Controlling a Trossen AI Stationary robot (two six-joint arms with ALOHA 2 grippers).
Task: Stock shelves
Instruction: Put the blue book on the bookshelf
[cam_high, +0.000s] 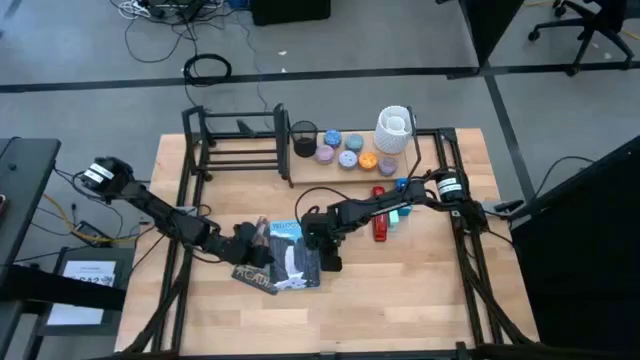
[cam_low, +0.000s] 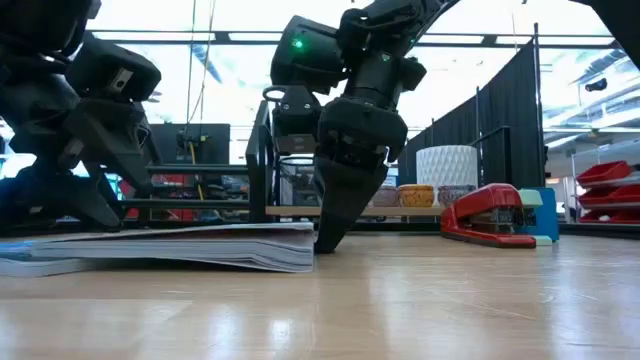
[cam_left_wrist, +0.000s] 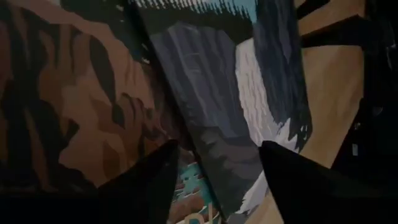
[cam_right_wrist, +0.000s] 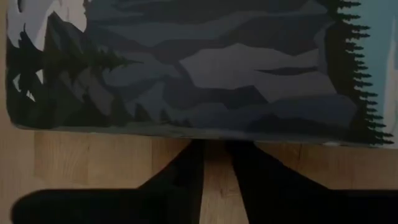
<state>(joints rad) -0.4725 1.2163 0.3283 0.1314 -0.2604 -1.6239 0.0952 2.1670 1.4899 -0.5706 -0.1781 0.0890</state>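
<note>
Two tools worked over the table (cam_high: 400, 300). The right tool (cam_high: 328, 258) pointed straight down with its two dark fingers (cam_right_wrist: 186, 180) nearly together, a thin strip of wood showing between them; the tips met the table just beside the edge of the two books and clamped nothing. The left tool (cam_high: 252, 243) hung over the opposite side of the stack, its fingers (cam_left_wrist: 149, 180) spread apart above the glossy covers, holding nothing.

The two flat, thin books overlapped: a blue-grey mountain book (cam_high: 296, 255) above a brown canyon book (cam_high: 255, 277). Beyond the right tool lay one red stapler (cam_high: 380, 226) with a teal block (cam_high: 393, 215) beside it. Farther off stood the shelves (cam_high: 240, 150), black tube bars joined to a pale board carrying a dark cup (cam_high: 303, 136), six small round tins (cam_high: 348, 150) and a ribbed white pot (cam_high: 395, 128).
</note>
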